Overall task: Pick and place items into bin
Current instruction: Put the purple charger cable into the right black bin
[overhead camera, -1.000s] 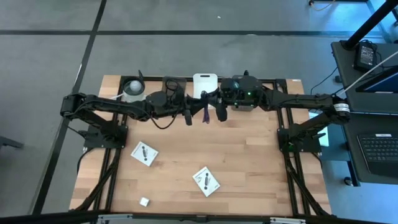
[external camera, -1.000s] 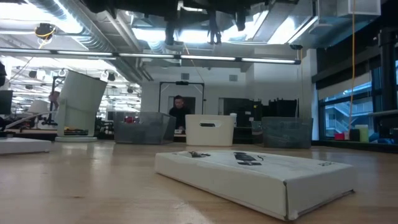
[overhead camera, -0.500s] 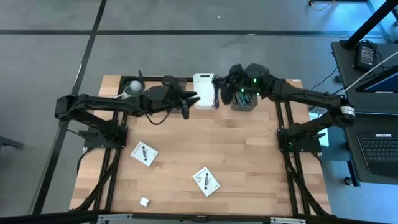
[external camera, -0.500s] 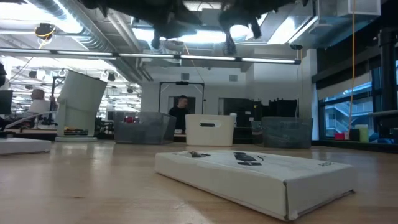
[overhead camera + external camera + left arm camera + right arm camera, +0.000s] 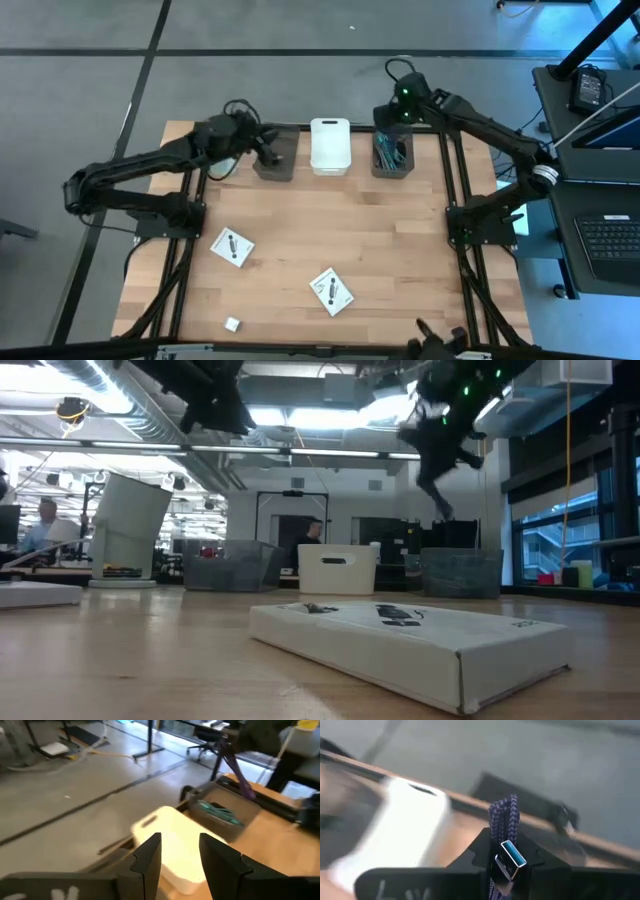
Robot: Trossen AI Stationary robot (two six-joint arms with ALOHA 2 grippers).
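The right gripper (image 5: 502,865) fingers pinch a purple braided USB cable (image 5: 502,822); swinging toward twelve o'clock, it could miss the grey bin (image 5: 391,157). The left gripper (image 5: 180,857) fingers stand apart, empty.

White cup-like cylinder (image 5: 128,530) stands at the table's (image 5: 400,260) far edge; laptop (image 5: 610,240) beside table.

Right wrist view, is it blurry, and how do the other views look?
Right wrist view: the white bin is smeared by motion, while the purple cable in the right hand stays fairly sharp. Left wrist view: the white bin glares, overexposed. Low view: bright ceiling lights, arms in silhouette. High view: evenly lit.
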